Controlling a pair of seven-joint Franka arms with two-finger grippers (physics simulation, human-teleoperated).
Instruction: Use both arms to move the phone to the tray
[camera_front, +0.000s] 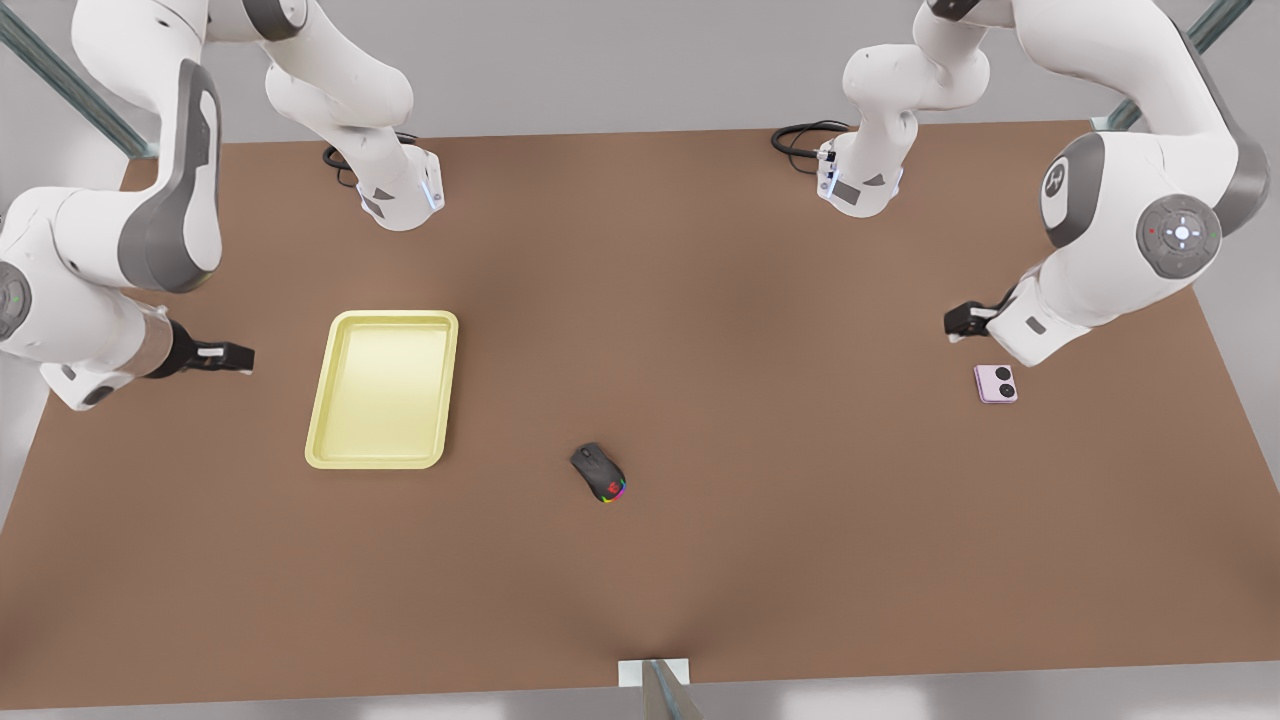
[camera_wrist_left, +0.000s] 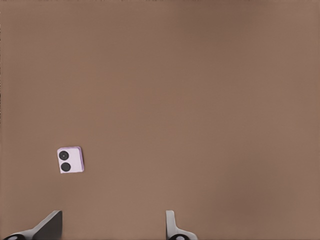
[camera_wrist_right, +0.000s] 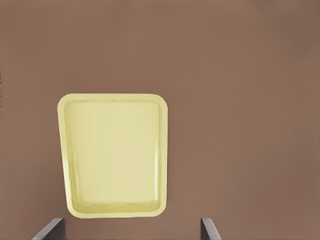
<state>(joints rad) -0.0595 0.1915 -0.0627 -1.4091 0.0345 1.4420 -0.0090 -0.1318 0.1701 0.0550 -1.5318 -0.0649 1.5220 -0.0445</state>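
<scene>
Pink phone (camera_front: 996, 384) lies beneath our empty, spread left gripper (camera_front: 968, 320), ready for pickup. Our right gripper (camera_front: 232, 357), also spread and empty, waits beside the tray (camera_front: 342, 390) to receive it.

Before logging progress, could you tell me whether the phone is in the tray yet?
Not yet: the phone lies on the table, far from the tray.

two glossy white jointed arms (camera_front: 1120, 200) with grey joint sections, small black tools, black cables at their bases.

The pale pink phone (camera_front: 996, 384) lies flat on the brown desk (camera_front: 760, 300), its two black camera circles facing up, well apart from the pale yellow, raised-rim tray (camera_front: 383, 389).
</scene>
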